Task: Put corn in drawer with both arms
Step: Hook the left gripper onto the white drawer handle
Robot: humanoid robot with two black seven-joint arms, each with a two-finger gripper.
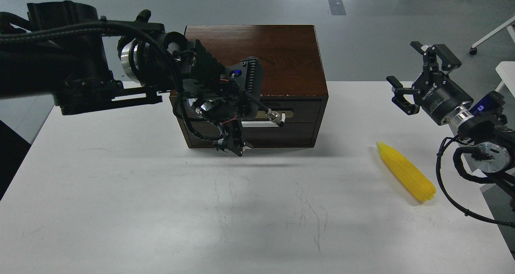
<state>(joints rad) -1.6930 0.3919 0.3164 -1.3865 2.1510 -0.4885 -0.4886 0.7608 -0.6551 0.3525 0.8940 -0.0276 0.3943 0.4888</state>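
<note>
The yellow corn (pixel 406 171) lies on the white table (pixel 120 209) at the right, its pointed end toward the cabinet. The dark brown drawer (pixel 299 119) looks shut; only the right end of its white handle (pixel 281 121) shows. My left gripper (pixel 231 145) hangs in front of the drawer's lower left, pointing down at the table, and covers most of the handle. It is dark and small, so its fingers cannot be told apart. My right gripper (pixel 416 75) is open and empty, raised above the table behind the corn.
The brown cabinet (pixel 273 52) stands at the table's back middle. My left arm (pixel 80 73) spans the back left of the table. A white object (pixel 507 75) and a wheeled chair leg (pixel 489 36) stand beyond the right edge.
</note>
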